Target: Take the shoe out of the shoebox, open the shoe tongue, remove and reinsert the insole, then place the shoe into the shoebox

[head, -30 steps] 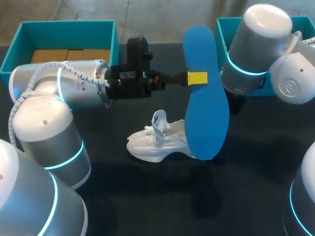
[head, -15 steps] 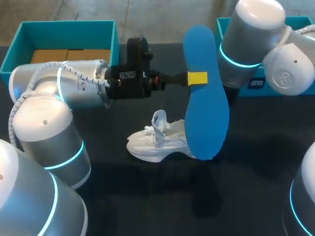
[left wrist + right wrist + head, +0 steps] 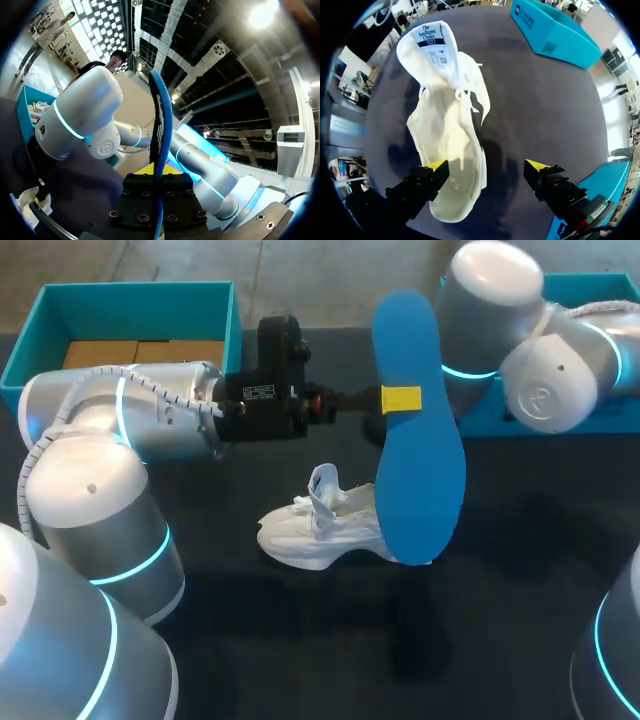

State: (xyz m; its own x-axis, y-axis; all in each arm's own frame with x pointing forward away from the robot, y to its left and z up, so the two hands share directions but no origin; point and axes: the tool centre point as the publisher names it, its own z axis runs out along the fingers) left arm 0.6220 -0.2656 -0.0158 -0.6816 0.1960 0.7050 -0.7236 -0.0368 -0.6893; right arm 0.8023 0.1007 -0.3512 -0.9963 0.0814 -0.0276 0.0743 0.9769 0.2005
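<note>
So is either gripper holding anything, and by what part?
The left gripper pinches the blue insole at one long edge. The right gripper, open over the shoe, holds nothing.

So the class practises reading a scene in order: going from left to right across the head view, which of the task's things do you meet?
left teal shoebox → white shoe → blue insole → right teal shoebox

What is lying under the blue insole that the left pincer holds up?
The white shoe lies on the table beneath the insole, its tongue raised. In the head view the insole hides one end of the shoe.
</note>
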